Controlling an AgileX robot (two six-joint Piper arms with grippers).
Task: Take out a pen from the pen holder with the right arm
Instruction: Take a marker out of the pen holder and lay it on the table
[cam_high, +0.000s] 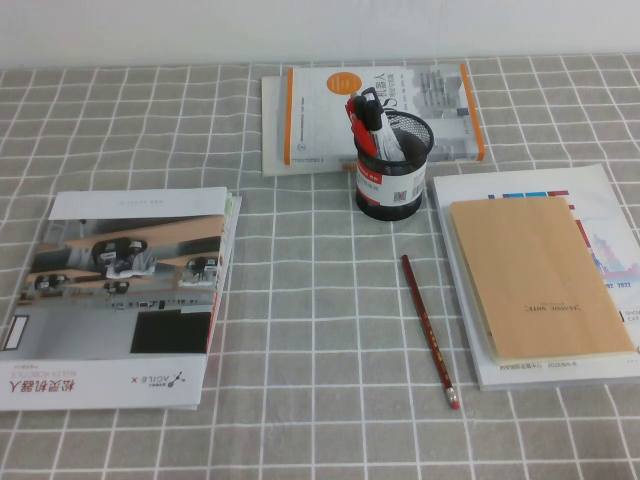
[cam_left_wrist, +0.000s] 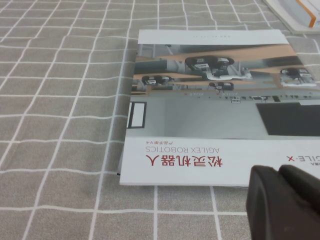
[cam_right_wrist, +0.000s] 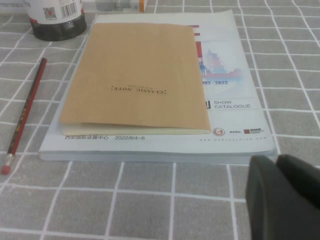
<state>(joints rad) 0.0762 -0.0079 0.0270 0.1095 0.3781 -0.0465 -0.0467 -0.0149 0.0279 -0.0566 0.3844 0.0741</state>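
Observation:
A black mesh pen holder (cam_high: 393, 165) stands at the middle back of the table, with a red pen (cam_high: 360, 118) and a black pen (cam_high: 372, 108) sticking out of it. Its base (cam_right_wrist: 56, 19) shows in the right wrist view. A dark red pencil (cam_high: 430, 330) with an eraser tip lies on the cloth in front of the holder; it also appears in the right wrist view (cam_right_wrist: 24, 114). My right gripper (cam_right_wrist: 278, 162) is shut and empty, low over the cloth near the catalogue's front corner. My left gripper (cam_left_wrist: 279, 172) is shut and empty by the brochure's near edge. Neither arm shows in the high view.
A tan notebook (cam_high: 538, 275) lies on a white show catalogue (cam_high: 600, 200) at the right. An AgileX brochure (cam_high: 125, 300) lies at the left. An orange-edged book (cam_high: 440, 100) on papers sits behind the holder. A grey checked cloth (cam_high: 320, 400) covers the table.

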